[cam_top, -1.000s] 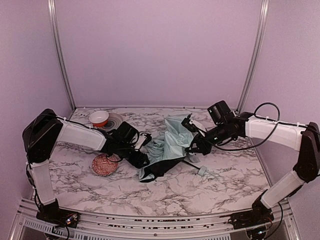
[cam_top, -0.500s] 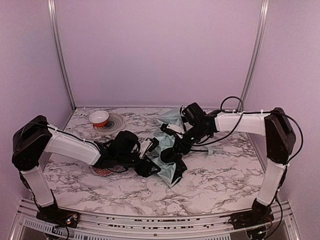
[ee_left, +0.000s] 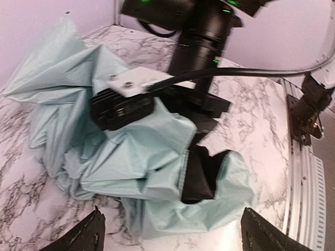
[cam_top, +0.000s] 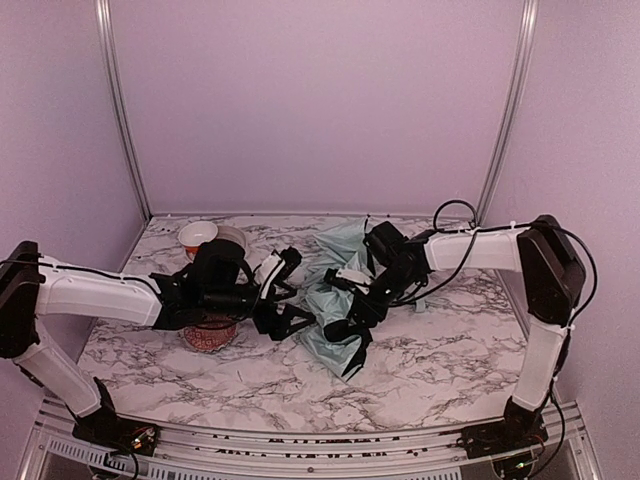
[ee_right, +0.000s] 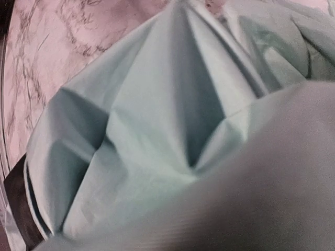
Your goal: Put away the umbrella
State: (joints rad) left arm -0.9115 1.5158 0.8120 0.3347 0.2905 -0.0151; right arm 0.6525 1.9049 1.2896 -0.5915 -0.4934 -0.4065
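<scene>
The umbrella (cam_top: 335, 300) lies crumpled in the middle of the table, pale mint-green fabric with black lining showing at its near end (ee_left: 201, 175). My left gripper (cam_top: 288, 293) stands open just left of it, and its two fingertips (ee_left: 84, 235) frame the pile's near edge without touching it. My right gripper (cam_top: 350, 300) rests on top of the heap with its fingers (ee_left: 121, 109) spread apart and pressed into the folds. The right wrist view is filled by blurred mint fabric (ee_right: 157, 120) and shows no fingers.
A red patterned bowl (cam_top: 208, 335) sits under my left forearm. At the back left a red-and-white bowl (cam_top: 198, 236) stands beside a grey plate (cam_top: 234, 238). A metal rail (ee_left: 306, 172) runs along the table's near edge. Purple walls close in the back and sides.
My right arm swung left, carrying the fabric into a tighter heap, and its fingers have now spread. My left gripper rose and opened wider.
</scene>
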